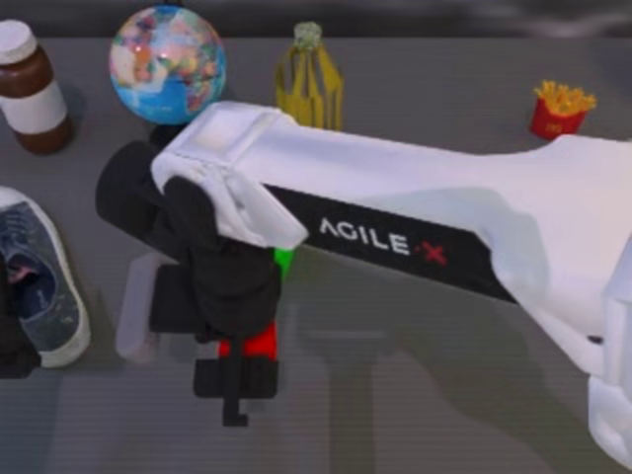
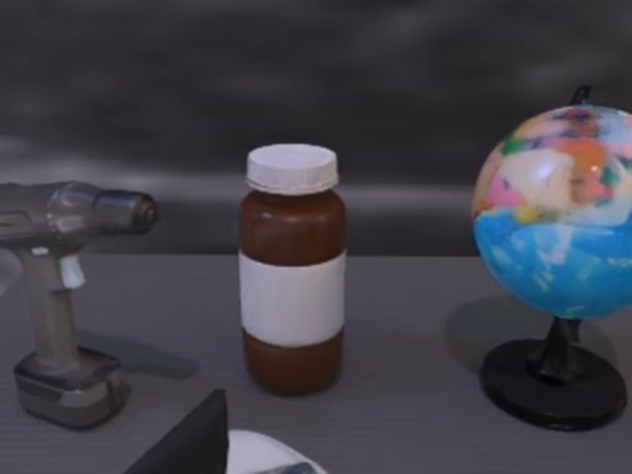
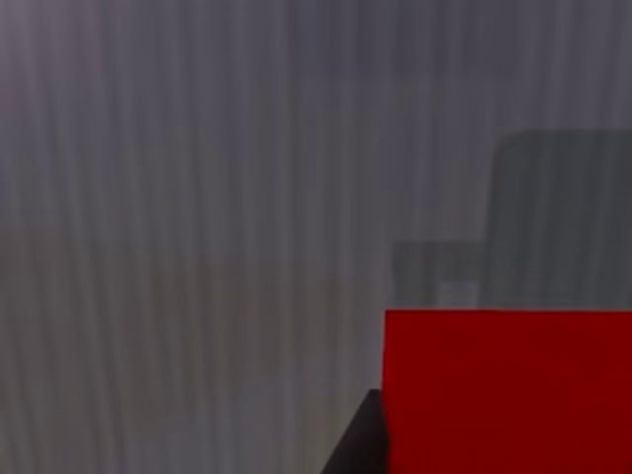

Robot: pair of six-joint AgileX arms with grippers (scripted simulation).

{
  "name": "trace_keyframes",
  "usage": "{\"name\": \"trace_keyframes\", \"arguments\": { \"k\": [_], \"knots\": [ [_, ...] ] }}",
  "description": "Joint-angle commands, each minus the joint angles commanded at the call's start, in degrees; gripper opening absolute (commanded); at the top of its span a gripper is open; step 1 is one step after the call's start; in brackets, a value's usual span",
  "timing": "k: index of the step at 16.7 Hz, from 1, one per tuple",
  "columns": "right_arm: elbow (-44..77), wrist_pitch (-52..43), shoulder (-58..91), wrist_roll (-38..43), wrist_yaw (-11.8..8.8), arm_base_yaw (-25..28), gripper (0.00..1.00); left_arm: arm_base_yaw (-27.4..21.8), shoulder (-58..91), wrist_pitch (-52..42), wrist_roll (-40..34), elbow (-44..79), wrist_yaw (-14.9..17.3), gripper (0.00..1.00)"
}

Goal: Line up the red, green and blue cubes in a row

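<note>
My right arm reaches from the right across the table's middle, and its gripper [image 1: 242, 357] points down over the red cube [image 1: 261, 343]. In the right wrist view the red cube [image 3: 509, 395] fills a corner, pressed against one dark finger [image 3: 357, 446], so this gripper is shut on it. Only a sliver of the green cube [image 1: 284, 259] shows, just behind the red one under the arm's black wrist. The blue cube is hidden. My left arm stays parked at the table's left. One dark finger [image 2: 193, 442] of it shows far to the side, open and empty.
Along the back stand a brown bottle [image 1: 32, 87], a globe [image 1: 168, 61], a yellow bottle [image 1: 309, 84] and a red fries carton [image 1: 561, 109]. A denim shoe [image 1: 39, 281] lies at the left edge. The left wrist view also shows a grey drill [image 2: 54, 296].
</note>
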Motion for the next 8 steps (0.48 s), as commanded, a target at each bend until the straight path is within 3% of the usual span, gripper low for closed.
{"name": "trace_keyframes", "arguments": {
  "k": [4, 8],
  "knots": [
    [-6.9, 7.5, 1.0, -0.1, 0.1, 0.3, 0.0, 0.0, 0.0, 0.0, 0.0, 0.0, 0.0, 1.0],
    [-7.2, 7.8, 1.1, -0.1, 0.1, 0.3, 0.0, 0.0, 0.0, 0.0, 0.0, 0.0, 0.0, 1.0]
  ]
}}
